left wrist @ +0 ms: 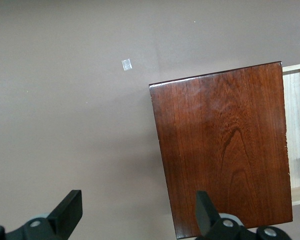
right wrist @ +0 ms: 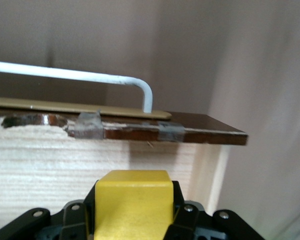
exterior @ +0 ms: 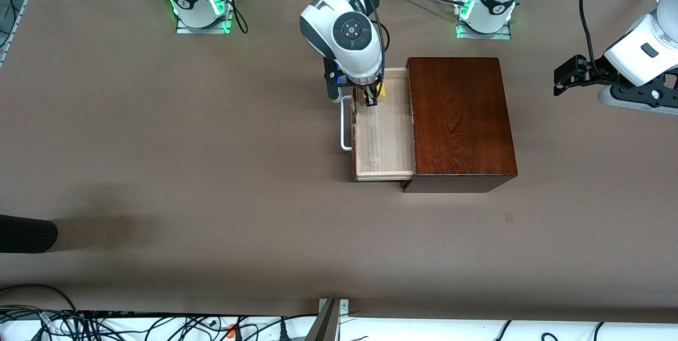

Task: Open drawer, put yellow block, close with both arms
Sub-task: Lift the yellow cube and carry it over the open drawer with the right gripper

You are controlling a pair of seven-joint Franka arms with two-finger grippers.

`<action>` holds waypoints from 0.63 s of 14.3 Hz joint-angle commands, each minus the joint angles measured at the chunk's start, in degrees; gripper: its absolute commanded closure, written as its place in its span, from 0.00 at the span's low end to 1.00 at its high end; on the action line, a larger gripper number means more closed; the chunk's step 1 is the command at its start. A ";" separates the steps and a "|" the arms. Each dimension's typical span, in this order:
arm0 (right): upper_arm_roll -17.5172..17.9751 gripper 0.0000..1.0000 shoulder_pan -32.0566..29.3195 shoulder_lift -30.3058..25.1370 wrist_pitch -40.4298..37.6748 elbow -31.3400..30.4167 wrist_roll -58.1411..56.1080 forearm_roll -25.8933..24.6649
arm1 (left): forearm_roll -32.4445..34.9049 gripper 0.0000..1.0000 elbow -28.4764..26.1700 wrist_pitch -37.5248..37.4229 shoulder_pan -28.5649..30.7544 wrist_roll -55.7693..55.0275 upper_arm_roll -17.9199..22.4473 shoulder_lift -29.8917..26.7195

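Two arms on this job, but only one is working right now: the right gripper (exterior: 372, 98) is down inside the open drawer (exterior: 384, 134), jaws clamped on the yellow block (exterior: 379, 95), at the corner of the tray closest to the robot bases and just inside the dark drawer front. In the right wrist view you can see the yellow block (right wrist: 132, 202) pinched between the black fingers (right wrist: 182, 217), with the white bar handle (right wrist: 90, 77) and the chipped, taped-up top edge of the drawer front right ahead of it. So the step in hand looks like the drop-off. If I were doing it, I'd lower until the block sits on the pale tray floor, then open the jaws and lift straight up, because the drawer front is really close and a sideways pull-out could clip it or drag the block along. The left gripper (exterior: 569, 73) is waiting, hovering over the bare brown surface (exterior: 159, 145) off the left arm's end of the dark wooden box (exterior: 461, 118), jaws spread wide, with the wooden box (left wrist: 222, 150) visible below it in its wrist view. As for brands or writing, I can't read any anywhere on the box, drawer or block.
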 commanded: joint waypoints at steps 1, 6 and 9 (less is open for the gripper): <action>-0.10 0.90 0.86 2.33 0.92 2.16 3.94 -2.87 | -1.98 0.00 0.81 -0.59 0.01 0.08 0.08 -0.11; -0.19 0.55 1.39 4.01 2.60 2.16 4.39 -4.99 | -3.74 0.00 0.81 -0.59 0.10 0.17 0.52 -0.11; -0.63 0.00 0.87 2.17 1.90 2.51 4.04 -4.90 | -3.65 0.00 0.81 -0.59 0.10 0.34 0.52 -0.02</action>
